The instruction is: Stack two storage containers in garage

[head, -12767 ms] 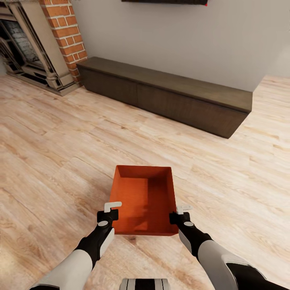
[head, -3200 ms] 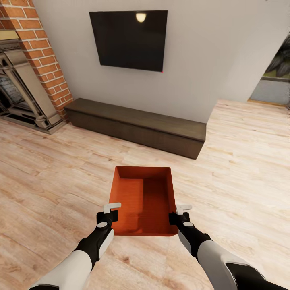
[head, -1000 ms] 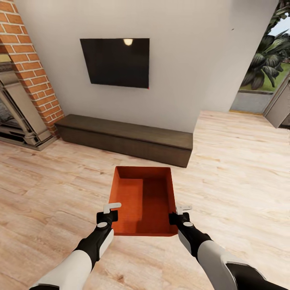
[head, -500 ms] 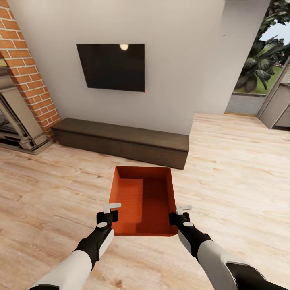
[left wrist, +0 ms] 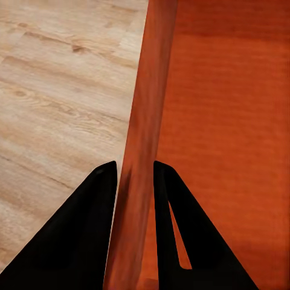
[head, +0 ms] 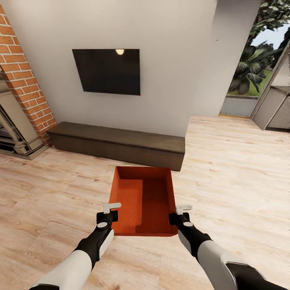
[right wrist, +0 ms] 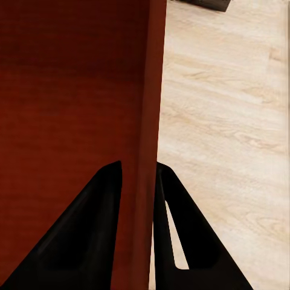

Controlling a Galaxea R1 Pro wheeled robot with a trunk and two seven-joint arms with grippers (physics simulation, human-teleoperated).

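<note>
Left gripper (head: 114,211) is clamped on the left wall of the orange container (head: 143,201), and the right gripper (head: 181,213) is doing the same on the right wall; in the left wrist view the two dark fingers (left wrist: 81,235) sit one on each side of the wall's edge, pinched right onto it; same story in the right wrist view, fingers (right wrist: 87,232) straddling the wall of the container (right wrist: 72,109).

So the container hangs in the lower middle of the head frame, carried between both arms, clear above the light wood floor (head: 237,169); its long axis runs straight away from the robot, toward the dark low bench (head: 117,143) and the TV (head: 106,71) in the upper left; each gripper holds near the end closest to the robot, so neither arm is really nearer.

Looks-wise it's a plain orange-red open box, empty, walls flaring out a little, right half of the bottom in shadow.

My guess: still the carrying stage, living room all around, opening at the upper right (head: 257,72) looks like the way out; I can't spot the second container.
</note>
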